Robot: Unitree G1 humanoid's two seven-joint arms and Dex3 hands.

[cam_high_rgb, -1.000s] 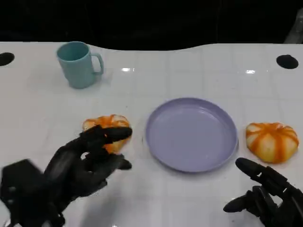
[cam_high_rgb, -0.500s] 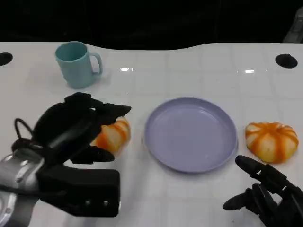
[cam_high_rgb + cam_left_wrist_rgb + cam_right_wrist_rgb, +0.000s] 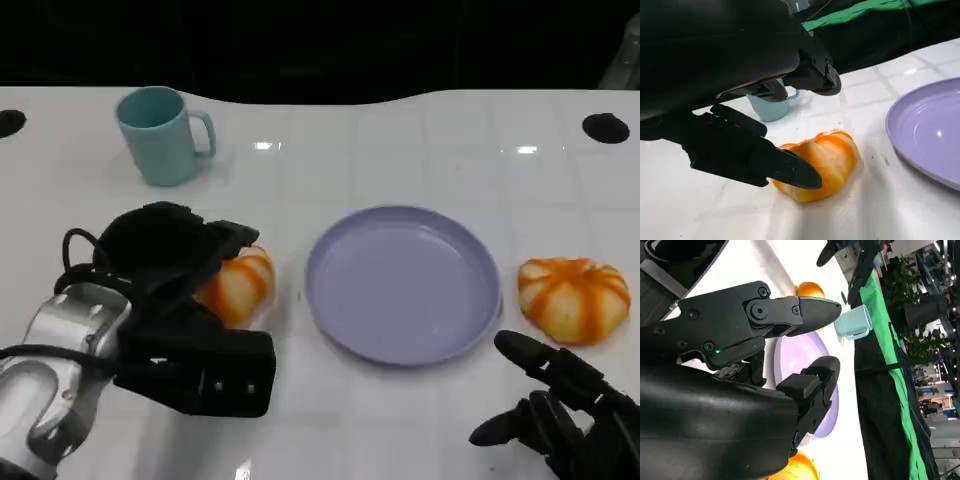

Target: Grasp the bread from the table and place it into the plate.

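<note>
At the plate's (image 3: 403, 285) 9 o'clock, the left hand (image 3: 165, 262) covers the bread (image 3: 236, 283); fingers open, contact uncertain. Right hand (image 3: 560, 415) spread, holding nothing.

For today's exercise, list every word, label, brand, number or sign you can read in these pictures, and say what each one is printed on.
None can be read. The teal mug, the purple plate, both orange-striped breads and the white table bear no print. The left hand and right hand show screws but no lettering. In the right wrist view, a small green light glows on the hand's shell; it is no sign or text.
</note>
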